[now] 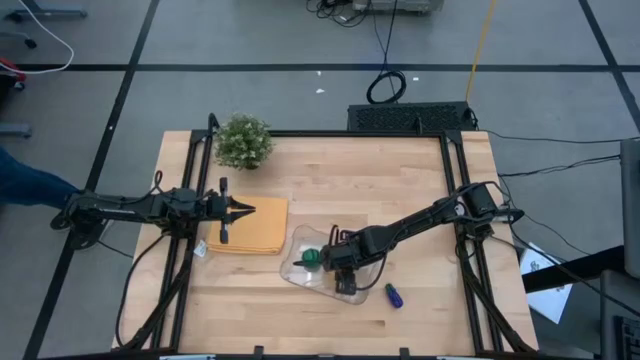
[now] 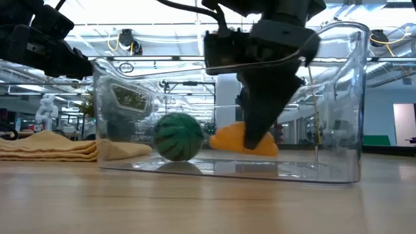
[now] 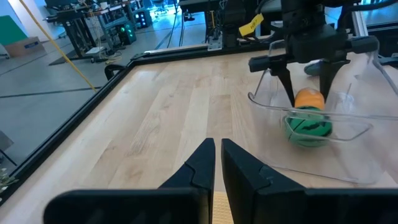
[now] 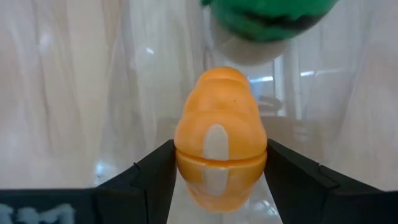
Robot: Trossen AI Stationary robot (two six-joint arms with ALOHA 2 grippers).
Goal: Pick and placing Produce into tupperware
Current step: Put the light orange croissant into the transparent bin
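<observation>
Right wrist view: gripper (image 4: 221,163) grips orange oval (image 4: 221,149).

My two arms are dark, nearly black, built of slim jointed links with black cables running along them. My left gripper (image 3: 217,163) ends in two flat, matte black fingers (image 3: 198,167) tapering to blunt wedge tips. My right gripper (image 4: 219,177) has the same black angular fingers (image 4: 155,174); faint white lettering marks its body.
</observation>
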